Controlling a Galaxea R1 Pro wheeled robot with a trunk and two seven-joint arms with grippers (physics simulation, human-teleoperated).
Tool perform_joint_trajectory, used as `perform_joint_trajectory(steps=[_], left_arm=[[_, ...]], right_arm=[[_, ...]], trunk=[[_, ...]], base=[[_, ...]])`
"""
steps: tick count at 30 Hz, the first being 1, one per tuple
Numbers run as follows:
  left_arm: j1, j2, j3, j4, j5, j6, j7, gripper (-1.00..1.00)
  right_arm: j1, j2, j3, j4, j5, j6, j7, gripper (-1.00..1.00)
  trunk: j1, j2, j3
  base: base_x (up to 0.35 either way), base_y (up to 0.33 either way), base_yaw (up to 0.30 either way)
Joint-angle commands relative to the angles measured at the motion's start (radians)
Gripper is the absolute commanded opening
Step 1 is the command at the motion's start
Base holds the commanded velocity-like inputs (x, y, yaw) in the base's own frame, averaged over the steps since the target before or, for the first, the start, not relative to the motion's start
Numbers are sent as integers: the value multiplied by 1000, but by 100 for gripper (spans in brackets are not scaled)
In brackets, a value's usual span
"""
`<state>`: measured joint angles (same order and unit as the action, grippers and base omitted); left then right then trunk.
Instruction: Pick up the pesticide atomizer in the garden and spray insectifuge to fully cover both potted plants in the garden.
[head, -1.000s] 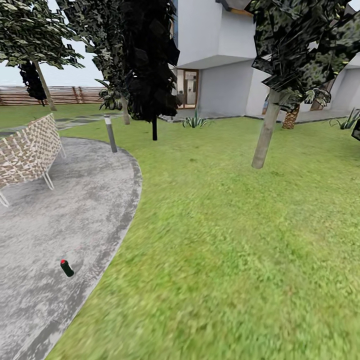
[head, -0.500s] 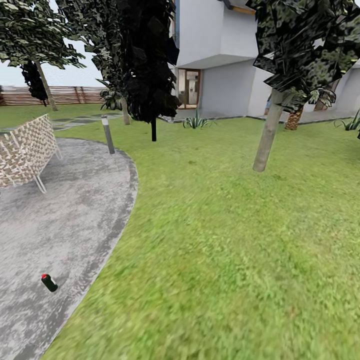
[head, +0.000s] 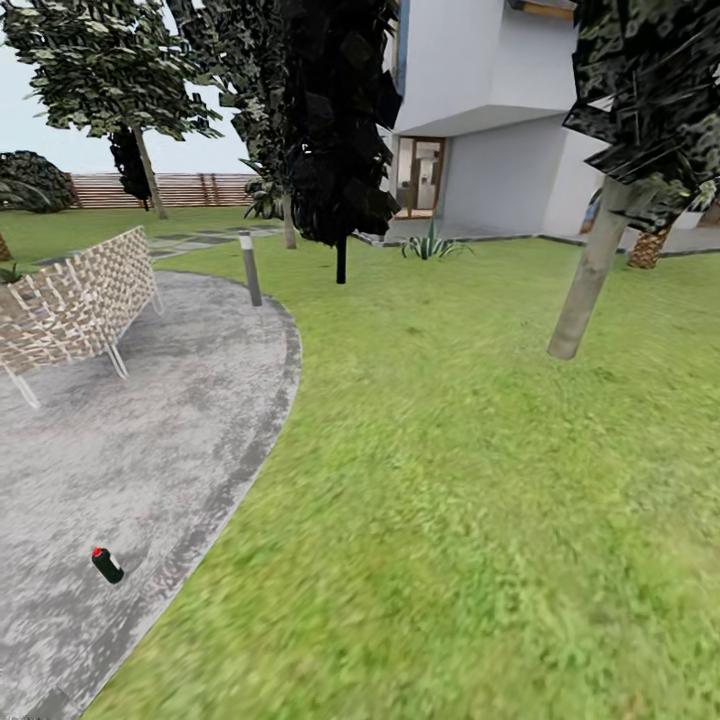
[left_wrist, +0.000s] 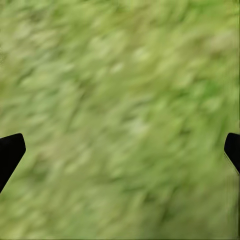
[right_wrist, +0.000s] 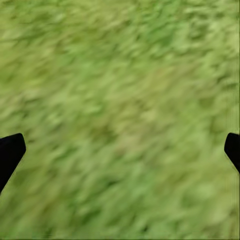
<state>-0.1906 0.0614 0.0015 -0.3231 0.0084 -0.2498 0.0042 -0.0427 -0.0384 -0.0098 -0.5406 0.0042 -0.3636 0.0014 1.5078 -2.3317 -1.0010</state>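
Note:
The pesticide atomizer (head: 106, 566) stands upright on the grey mottled patio (head: 150, 430), low at the left of the head view. From here it is a small dark-green bottle with a red tip. The garden lawn (head: 470, 470) spreads to its right. The potted plants are out of view. In the left wrist view my left gripper (left_wrist: 120, 150) is open, its black fingertips (left_wrist: 10, 152) wide apart over blurred grass. My right gripper (right_wrist: 120, 150) is open over grass as well, with nothing between its fingertips (right_wrist: 10, 152).
A woven bench (head: 75, 300) stands on the patio's far left. A short bollard lamp (head: 251, 268) marks the patio edge. A dark tree (head: 340, 150) and a pale trunk (head: 585, 290) rise from the lawn. Behind are a white house (head: 500, 120), a spiky plant (head: 432, 245) and the slatted fence (head: 180, 188).
The whole head view has shifted: the camera has moved, first closer, then turning left. The atomizer sits lower and further left in the picture than a second ago.

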Motion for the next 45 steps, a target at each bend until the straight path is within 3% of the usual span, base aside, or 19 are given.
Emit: perform_joint_trajectory(steps=[1,45], left_arm=[[0,0,0,1,1,-3,0,100],[-1,0,0,1,1,-3,0,100]], right_arm=[[0,0,-1,1,1,-3,0,100],[0,0,-1,1,2,-3,0,100]], trunk=[[0,0,-1],[0,0,-1]], base=[[246,-171,277],[209,-192,277]])
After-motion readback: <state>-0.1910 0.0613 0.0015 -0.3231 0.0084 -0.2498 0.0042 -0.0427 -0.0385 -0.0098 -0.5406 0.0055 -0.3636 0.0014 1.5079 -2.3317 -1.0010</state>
